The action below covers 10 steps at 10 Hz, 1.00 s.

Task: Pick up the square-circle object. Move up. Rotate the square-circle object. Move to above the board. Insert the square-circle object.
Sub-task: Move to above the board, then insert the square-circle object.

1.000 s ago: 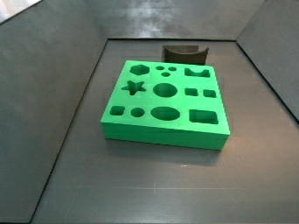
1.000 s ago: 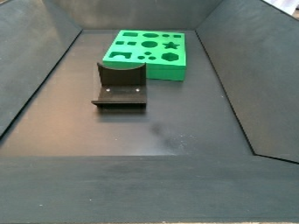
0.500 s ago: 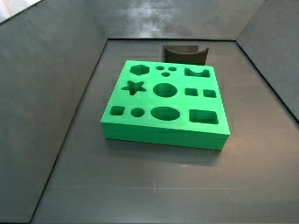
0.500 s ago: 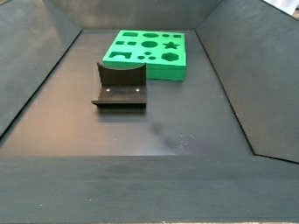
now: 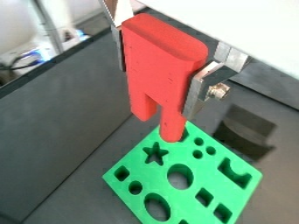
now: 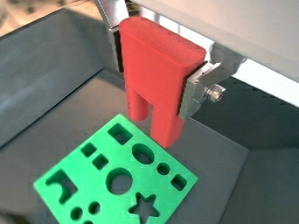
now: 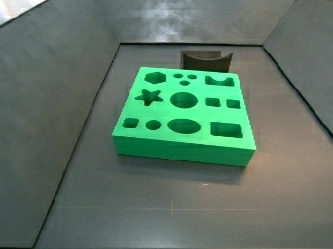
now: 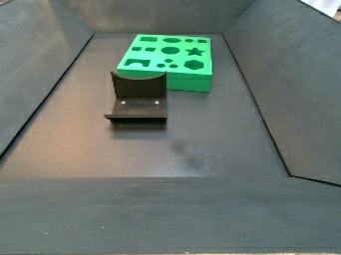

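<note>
We have the square-circle object [image 5: 160, 72] clamped between the gripper's [image 6: 160, 68] silver fingers [image 6: 201, 81], its long axis hanging down well above the board [image 5: 187, 179], so the coming descent depends on lining it over its hole.

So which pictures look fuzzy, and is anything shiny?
In both wrist views the red square-circle object held in the gripper looks fairly sharp up close; in both side views the green board is sharp, and the floor shows a pale dull glare patch.
</note>
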{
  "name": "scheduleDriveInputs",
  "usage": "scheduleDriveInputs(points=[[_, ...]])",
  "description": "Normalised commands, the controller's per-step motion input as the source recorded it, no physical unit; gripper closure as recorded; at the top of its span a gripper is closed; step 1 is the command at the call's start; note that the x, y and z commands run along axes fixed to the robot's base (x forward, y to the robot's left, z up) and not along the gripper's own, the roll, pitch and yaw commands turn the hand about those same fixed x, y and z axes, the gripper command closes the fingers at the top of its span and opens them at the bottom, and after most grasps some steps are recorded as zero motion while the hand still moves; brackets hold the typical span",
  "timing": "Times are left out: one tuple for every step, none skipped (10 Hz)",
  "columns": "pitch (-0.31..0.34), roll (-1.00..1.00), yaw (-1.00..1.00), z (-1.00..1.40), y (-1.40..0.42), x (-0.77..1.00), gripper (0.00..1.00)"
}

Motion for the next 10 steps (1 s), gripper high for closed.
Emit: scheduleDriveInputs(points=[[0.154,0.06,0.33,0.02,-0.03,0.07,1.0],[-0.027,0.0,-0.16,-1.0,0.0,0.0,1.0],[-0.013,0.0,-0.31,-1.0,0.0,0.0,1.0],[-0.023,0.0,-0.29,-1.0,0.0,0.0,1.0],[-0.013,0.0,-0.26,-1.0,0.0,0.0,1.0],[-0.017,0.0,-0.21,-1.0,0.0,0.0,1.0],[-0.101,0.0,-0.11,-1.0,0.0,-0.19,1.0],[-0.194,-0.02,0.0,-0.89,0.0,-0.42,1.0],[-0.243,-0.03,0.0,-0.77,0.0,-0.41,1.0],[-0.291,-0.03,0.0,-0.69,0.0,-0.35,1.0]])
